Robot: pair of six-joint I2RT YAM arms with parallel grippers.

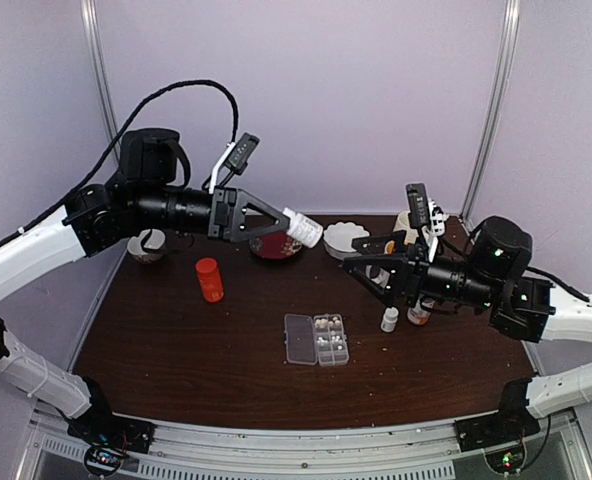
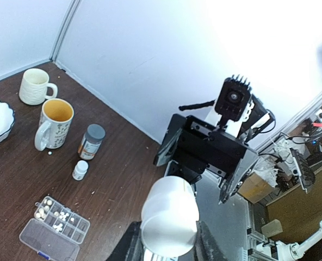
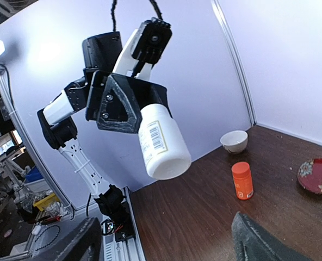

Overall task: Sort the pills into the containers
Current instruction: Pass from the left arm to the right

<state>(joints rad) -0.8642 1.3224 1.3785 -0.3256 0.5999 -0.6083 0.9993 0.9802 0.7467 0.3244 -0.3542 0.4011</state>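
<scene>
White bottle (image 1: 304,228): large and tilted, held in the air at the upper middle of the top view; a barcode label shows in the right wrist view.
left hand (image 1: 288,225): clamped on the white bottle, a finger on each side of it.
right hand (image 1: 361,254): fingers (image 3: 85,242) wide apart with nothing between them; right of centre in the top view, facing the left hand and near the white bottle without touching it.
pill box (image 1: 299,340): flat on the bench (image 1: 176,350), lower centre of the top view, with two rows of cells and the lid open to the left.
pills (image 2: 60,216): whitish specks in several cells of the pill box, lower left of the left wrist view; one more speck lies loose on the bench just beside the yellow-lined mug (image 2: 55,122).
orange bottle (image 1: 209,279): upright, left of centre, well apart from the pill box.
small bottle (image 1: 389,319): white, upright, right of the pill box and below the right hand in the top view.
amber bottle (image 2: 91,141): grey cap, upright, just beside the small bottle.
plate (image 1: 276,247): red, just below the white bottle in the top view.
</scene>
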